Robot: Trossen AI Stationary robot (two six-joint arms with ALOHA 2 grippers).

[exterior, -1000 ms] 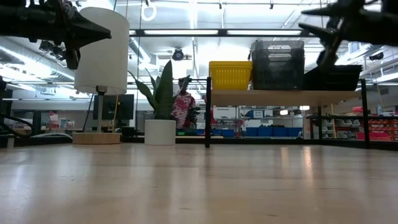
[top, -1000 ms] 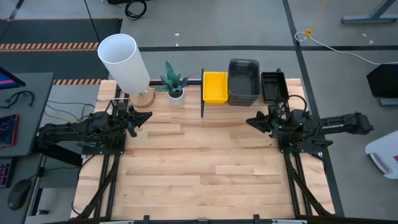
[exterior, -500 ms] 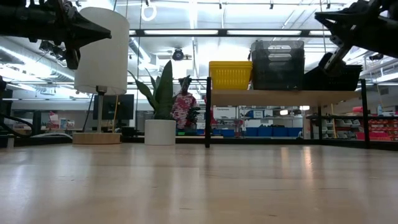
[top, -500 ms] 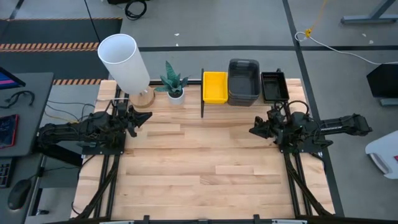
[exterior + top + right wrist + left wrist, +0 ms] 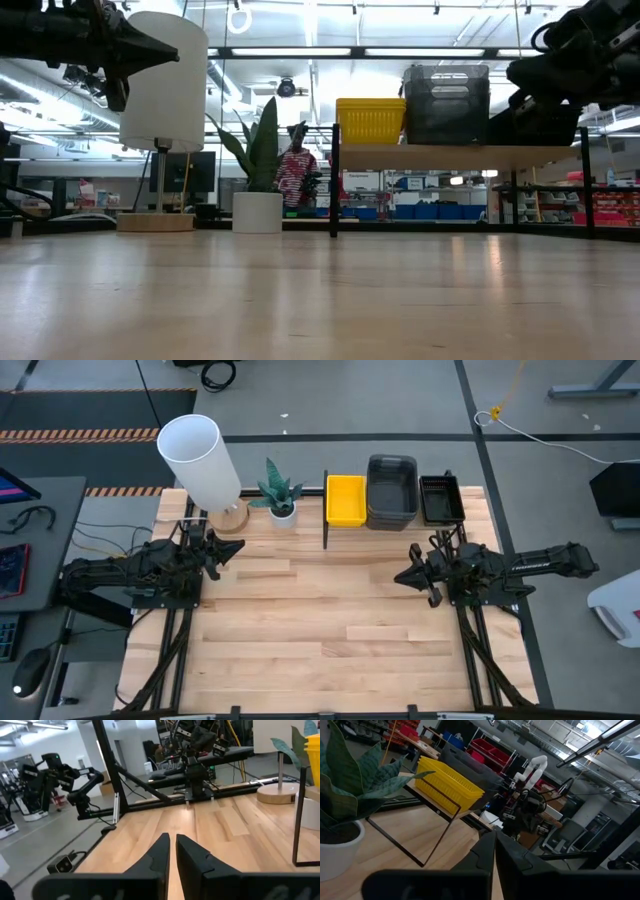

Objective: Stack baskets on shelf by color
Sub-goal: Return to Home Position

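Observation:
The shelf [image 5: 450, 155] stands at the table's far edge on black posts. On it sit a yellow basket [image 5: 345, 500], a dark grey basket [image 5: 391, 491] and a black mesh basket [image 5: 440, 499] side by side, resting on their bases. My left gripper [image 5: 238, 547] hovers level at the table's left, shut and empty. My right gripper [image 5: 398, 579] hovers level at the right, in front of the shelf and clear of it. Its fingers [image 5: 162, 842] stand a narrow gap apart with nothing between them.
A white lamp [image 5: 200, 460] on a wooden foot and a potted plant [image 5: 279, 490] stand at the far left, beside the shelf. The wide wooden tabletop [image 5: 320, 630] lies between the arms. A person [image 5: 293, 175] shows in the room behind.
My right gripper has sunk and drawn toward the table's near edge, away from the shelf, rolling about its own axis. Its fingers, spread a second ago, now stand close together. The baskets have not moved.

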